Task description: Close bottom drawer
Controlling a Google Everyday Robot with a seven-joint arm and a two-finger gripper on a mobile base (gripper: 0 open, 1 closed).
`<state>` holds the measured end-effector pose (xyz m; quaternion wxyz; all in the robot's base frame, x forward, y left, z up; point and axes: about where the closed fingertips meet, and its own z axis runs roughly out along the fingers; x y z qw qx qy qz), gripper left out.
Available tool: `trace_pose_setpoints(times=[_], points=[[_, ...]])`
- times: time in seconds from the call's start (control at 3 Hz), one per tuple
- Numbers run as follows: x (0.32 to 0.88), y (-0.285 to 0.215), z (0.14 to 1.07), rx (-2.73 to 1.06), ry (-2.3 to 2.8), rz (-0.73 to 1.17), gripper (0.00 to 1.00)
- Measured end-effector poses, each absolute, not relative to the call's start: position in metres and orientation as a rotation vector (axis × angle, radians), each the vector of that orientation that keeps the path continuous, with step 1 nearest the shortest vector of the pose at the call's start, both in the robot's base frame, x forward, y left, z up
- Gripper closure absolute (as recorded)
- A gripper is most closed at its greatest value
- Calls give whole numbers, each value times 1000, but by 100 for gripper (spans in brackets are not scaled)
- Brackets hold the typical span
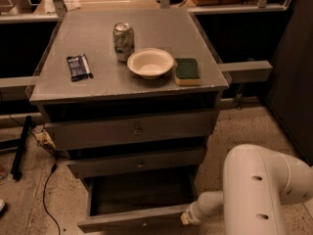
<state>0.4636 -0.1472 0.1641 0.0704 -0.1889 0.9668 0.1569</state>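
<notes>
Gripper [187,218] is down low, against the right end of the bottom drawer [139,198], which stands pulled out just left of it. Open or closed, I cannot tell. Risk: an off-centre push skews the drawer and jams it, or contact slips off the corner.

Bottom drawer [138,197] open; tool [186,218] at front.
</notes>
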Motion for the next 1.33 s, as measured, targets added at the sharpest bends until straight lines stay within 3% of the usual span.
trace_pose_setpoints(times=[1.33], points=[[488,-126,177,-538,2841,469,100]])
